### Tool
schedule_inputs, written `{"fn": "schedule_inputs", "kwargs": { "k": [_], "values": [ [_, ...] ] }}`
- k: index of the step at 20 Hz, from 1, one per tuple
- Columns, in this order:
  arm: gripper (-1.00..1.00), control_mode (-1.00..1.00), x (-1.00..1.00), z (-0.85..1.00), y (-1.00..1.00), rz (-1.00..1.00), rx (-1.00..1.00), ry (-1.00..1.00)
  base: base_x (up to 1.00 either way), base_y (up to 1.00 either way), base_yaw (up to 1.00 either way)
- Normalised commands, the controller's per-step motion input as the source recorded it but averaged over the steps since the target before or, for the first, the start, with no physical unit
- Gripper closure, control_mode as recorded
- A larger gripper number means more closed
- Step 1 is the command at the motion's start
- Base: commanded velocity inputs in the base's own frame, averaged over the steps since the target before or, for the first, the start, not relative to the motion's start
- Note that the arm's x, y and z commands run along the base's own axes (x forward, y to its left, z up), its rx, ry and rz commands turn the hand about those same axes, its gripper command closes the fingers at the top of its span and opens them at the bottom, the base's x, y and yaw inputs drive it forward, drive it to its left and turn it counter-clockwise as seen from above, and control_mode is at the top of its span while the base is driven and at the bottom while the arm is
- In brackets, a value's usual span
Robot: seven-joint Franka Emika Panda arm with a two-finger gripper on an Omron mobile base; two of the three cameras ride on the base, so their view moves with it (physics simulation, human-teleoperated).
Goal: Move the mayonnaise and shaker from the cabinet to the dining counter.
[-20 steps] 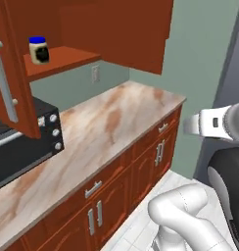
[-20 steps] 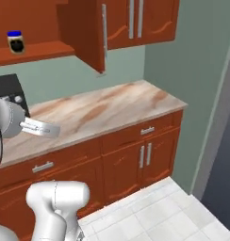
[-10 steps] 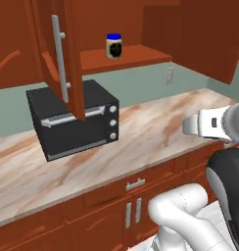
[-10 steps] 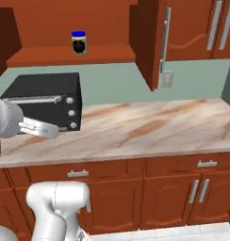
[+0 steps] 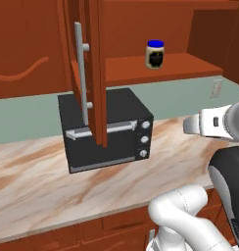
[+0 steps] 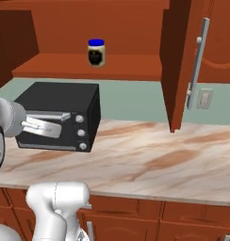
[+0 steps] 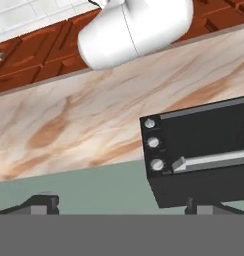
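The mayonnaise (image 5: 155,54) (image 6: 96,52), a blue-lidded jar with a dark label, stands alone on the lower shelf of the open cabinet (image 5: 155,68) (image 6: 88,66). The shaker is hidden or out of view, and the dining counter is out of view. My gripper (image 7: 121,205) is open, its two dark fingertips (image 7: 40,204) set wide apart with nothing between them. It hangs well below the shelf and points at the green wall beside the toaster oven. The hand view is rolled upside down.
A black toaster oven (image 5: 107,130) (image 6: 58,115) (image 7: 204,150) sits on the wall counter (image 5: 43,186) (image 6: 154,160) under the shelf. An open cabinet door (image 5: 89,73) (image 6: 183,61) with a silver bar handle juts out over the counter. A wall outlet (image 6: 204,98) is nearby.
The whole picture has shifted as the base moved: the open cabinet, jar and toaster oven now face me closer and more squarely. The gripper has stayed open.
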Motion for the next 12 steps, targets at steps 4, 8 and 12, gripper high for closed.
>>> {"fn": "schedule_inputs", "kwargs": {
  "k": [4,8,12],
  "values": [
    [-1.00,1.00,0.00,0.00,0.00,0.00,0.00,0.00,0.54,-0.24,0.17],
    [-1.00,-1.00,0.02,0.04,-0.06,0.08,0.02,0.02,0.14,-0.18,0.22],
    [-1.00,-1.00,0.00,0.56,-0.05,0.25,0.02,0.00,0.00,0.00,0.00]
  ]
}}
